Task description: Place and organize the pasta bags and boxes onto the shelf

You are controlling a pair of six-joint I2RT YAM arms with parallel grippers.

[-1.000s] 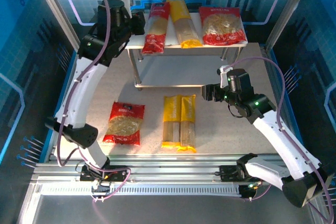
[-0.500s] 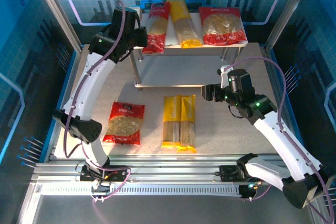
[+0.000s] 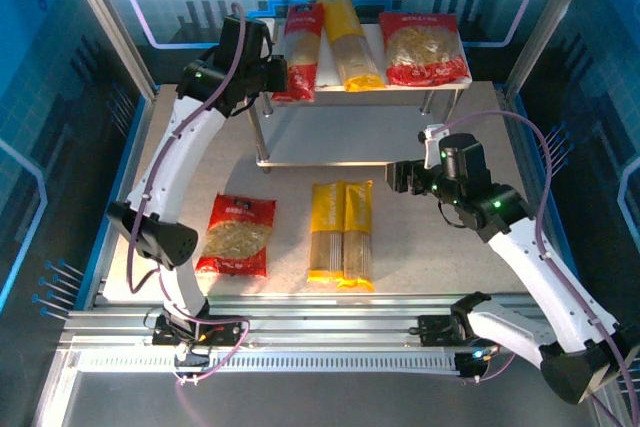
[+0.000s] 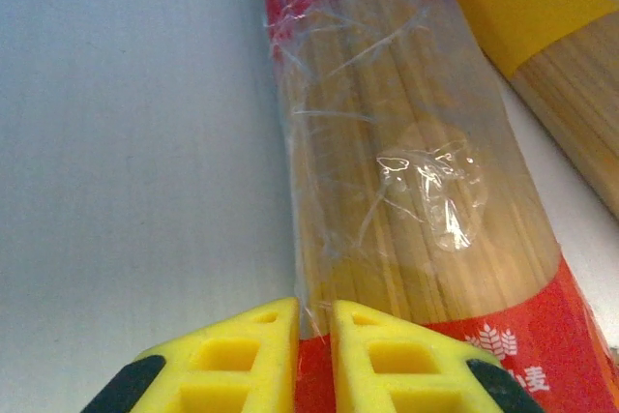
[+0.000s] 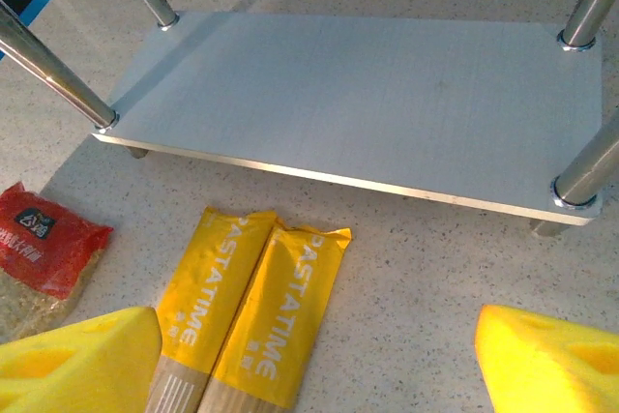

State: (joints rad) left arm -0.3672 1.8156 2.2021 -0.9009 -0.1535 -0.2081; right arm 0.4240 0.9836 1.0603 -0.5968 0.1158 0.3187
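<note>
Evidently straightening: left gripper, nearly closed and empty, is at the narrow red spaghetti pack on the shelf top; pushing it straight next. Right gripper gapes empty.

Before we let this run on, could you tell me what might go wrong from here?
The left gripper is at the red pack's near end, which overhangs the shelf at the front: left there, it may slide off. Pushing it back could nudge the yellow pack beside it.

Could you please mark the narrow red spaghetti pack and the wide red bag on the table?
Narrow red spaghetti pack [image 4: 406,181]: left wrist view, clear window.
Wide red bag [image 3: 237,240]: top external view, pasta window.
</note>
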